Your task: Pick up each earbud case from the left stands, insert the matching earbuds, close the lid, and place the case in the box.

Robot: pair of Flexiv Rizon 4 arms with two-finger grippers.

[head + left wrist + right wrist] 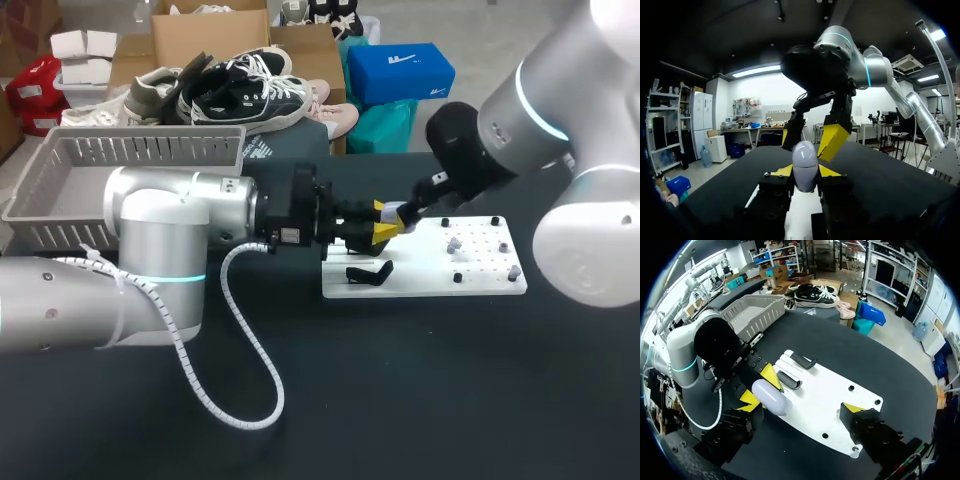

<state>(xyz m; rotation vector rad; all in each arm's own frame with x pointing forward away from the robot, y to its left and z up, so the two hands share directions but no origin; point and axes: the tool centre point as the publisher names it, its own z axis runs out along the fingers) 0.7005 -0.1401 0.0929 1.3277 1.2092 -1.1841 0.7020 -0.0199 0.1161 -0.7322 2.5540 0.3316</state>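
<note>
My left gripper is shut on a pale, rounded earbud case, holding it in the air above the left end of the white board. In the left wrist view the case stands upright between my yellow tips, its lid down. My right gripper hangs open just beyond the case; its two yellow fingers straddle the space over the case without touching it. From the right wrist view the case lies close to one finger of the wide-open right gripper. Small grey earbuds sit on the board.
Two black stands remain on the board's left end, one seen below the grippers. A grey slatted basket stands at the table's far left. My left arm's white cable loops over the dark tabletop.
</note>
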